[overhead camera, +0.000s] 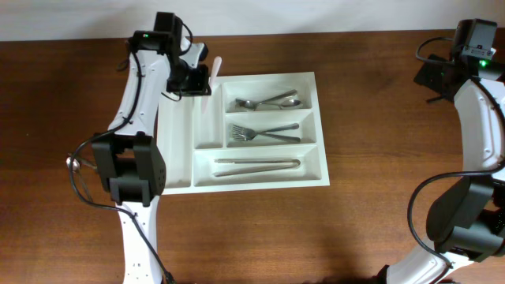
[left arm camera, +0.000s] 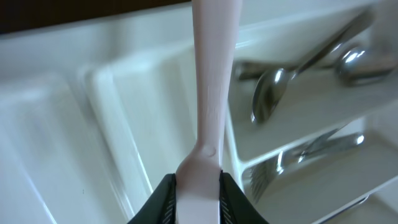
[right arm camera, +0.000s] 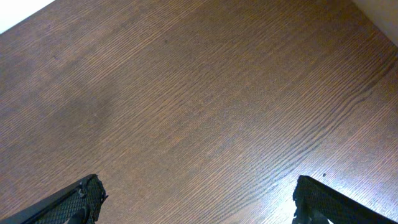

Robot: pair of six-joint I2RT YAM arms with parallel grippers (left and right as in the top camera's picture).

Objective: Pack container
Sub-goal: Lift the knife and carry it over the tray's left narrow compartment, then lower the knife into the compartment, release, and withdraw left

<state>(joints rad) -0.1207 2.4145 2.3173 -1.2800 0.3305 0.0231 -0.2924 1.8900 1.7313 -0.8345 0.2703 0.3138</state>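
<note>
Your L gripper (left arm camera: 198, 186) is clamped on a white utensil (left arm camera: 214, 93) over the tray (overhead camera: 316, 183) at its far-left corner. The utensil's long axis runs approx along the two narrow upright slots (overhead camera: 207, 118), tip poking past the far rim, so the drop spot lies below and nearward. L arm is far nearer. R gripper (right arm camera: 196, 199) hangs wide open over bare surface (right arm camera: 186, 93), well right. Both slots look empty, so there's plenty of room.

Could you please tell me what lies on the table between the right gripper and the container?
Nothing: the overhead view shows only bare wooden table between the open right gripper and the container.
</note>
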